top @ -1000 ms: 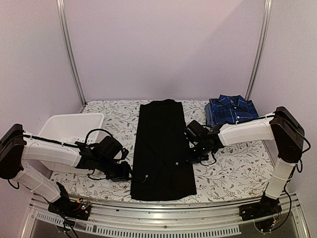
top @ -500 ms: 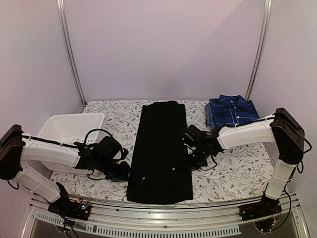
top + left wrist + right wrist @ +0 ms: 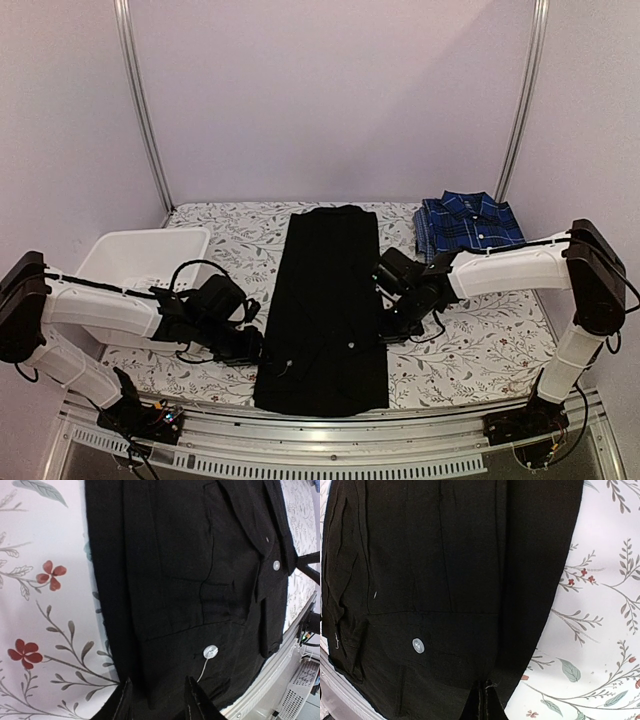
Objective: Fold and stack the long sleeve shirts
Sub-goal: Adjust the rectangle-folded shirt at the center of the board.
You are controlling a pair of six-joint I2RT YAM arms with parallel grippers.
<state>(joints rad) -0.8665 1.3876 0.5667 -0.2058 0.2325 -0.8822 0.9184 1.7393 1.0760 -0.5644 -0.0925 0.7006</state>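
The black long sleeve shirt (image 3: 325,290) lies as a long narrow strip down the middle of the table, collar at the far end. The blue plaid shirt (image 3: 468,222) lies folded at the back right. My left gripper (image 3: 255,348) is low at the black shirt's near left edge. In the left wrist view (image 3: 159,700) its fingers stand apart with that edge of the cloth (image 3: 190,580) between them. My right gripper (image 3: 385,328) is at the shirt's right edge. In the right wrist view (image 3: 487,700) it is shut on the black cloth (image 3: 445,555).
A white plastic basket (image 3: 150,232) stands at the left, behind my left arm. The table has a floral cover (image 3: 480,340). The shirt's hem lies close to the table's near metal edge (image 3: 320,425). Pale buttons show on the shirt (image 3: 210,652) (image 3: 418,645).
The black shirt's near end has slid toward the table's near edge and a little left. Only my right gripper has moved the same way with it.
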